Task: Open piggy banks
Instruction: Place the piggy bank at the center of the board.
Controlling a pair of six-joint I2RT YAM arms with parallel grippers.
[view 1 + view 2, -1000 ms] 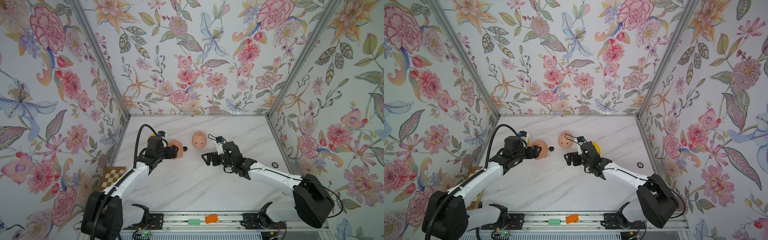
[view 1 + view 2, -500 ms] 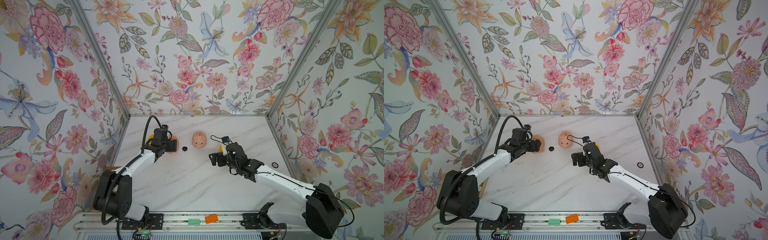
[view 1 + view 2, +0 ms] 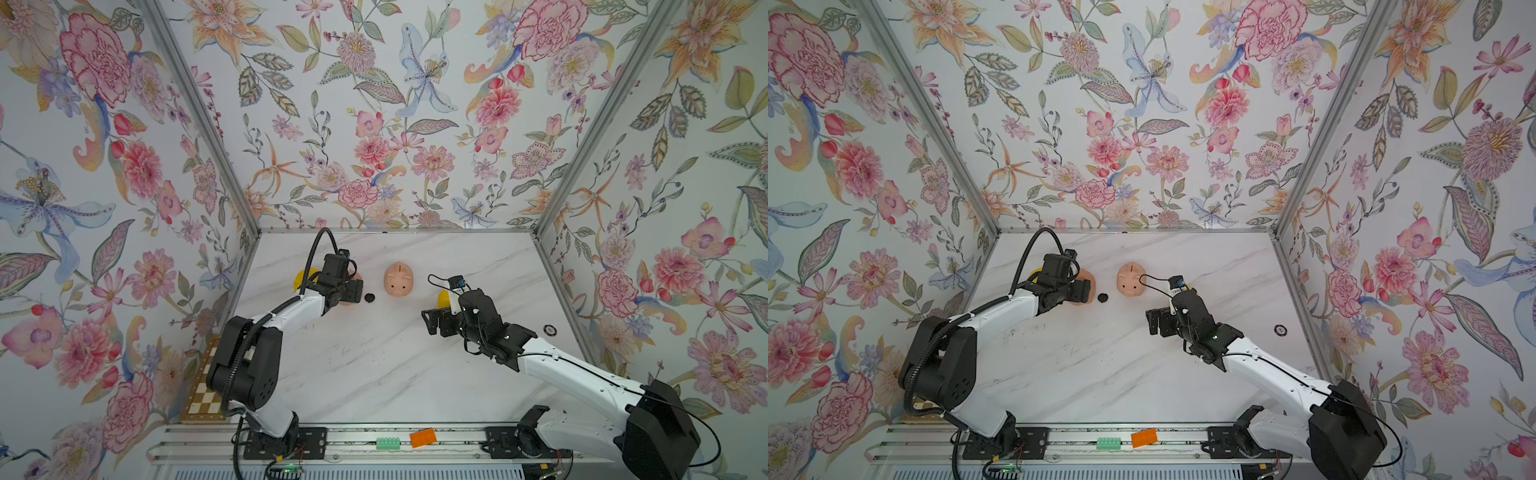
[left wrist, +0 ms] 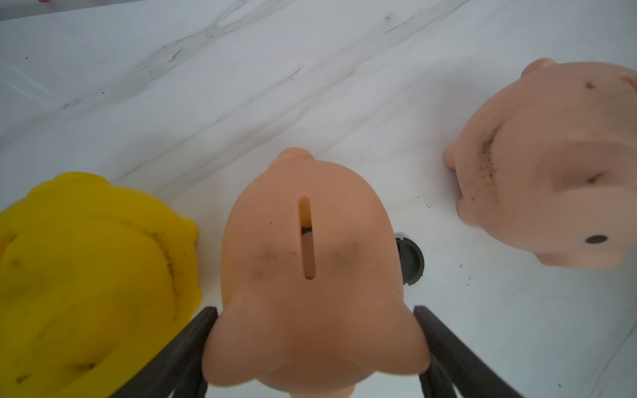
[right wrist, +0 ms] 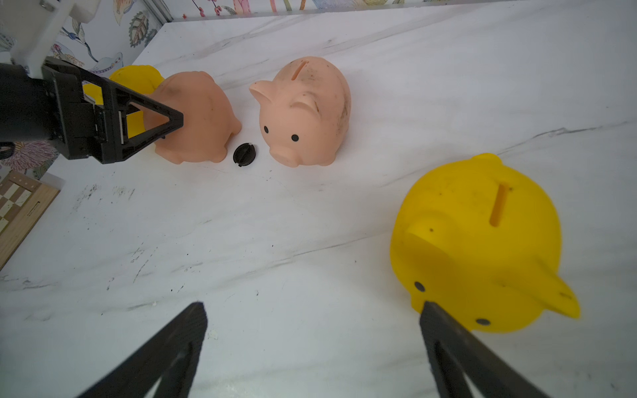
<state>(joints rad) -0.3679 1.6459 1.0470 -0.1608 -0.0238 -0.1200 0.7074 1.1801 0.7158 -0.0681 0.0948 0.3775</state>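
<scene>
My left gripper [image 4: 314, 310] is clamped across the flanks of one peach pig [image 4: 275, 224]. That pig stands slot-up on the table [image 3: 374, 365], with the yellow pig [image 4: 93, 262] close on one side and the second peach pig [image 3: 398, 280] a little apart on the other. A black plug [image 5: 244, 154] lies on the table just beside the pig I hold, so I judge this one is open and I am at the setting-down step (I cannot see its underside to be sure). My right gripper [image 5: 312, 306] hangs over bare table with its jaws wide apart and nothing between them. The other yellow pig [image 5: 482, 241] stands upright just beside one of its fingers.

Next I should let go with the left and draw straight back, since the yellow pig is close by that finger and a sideways exit could knock it. The right then needs to turn in and straddle its yellow pig. The loose plug may roll if nudged. A dark disc [image 3: 550, 330] near the right wall and a chessboard [image 5: 20, 203] at the table's left edge are out of the way.
</scene>
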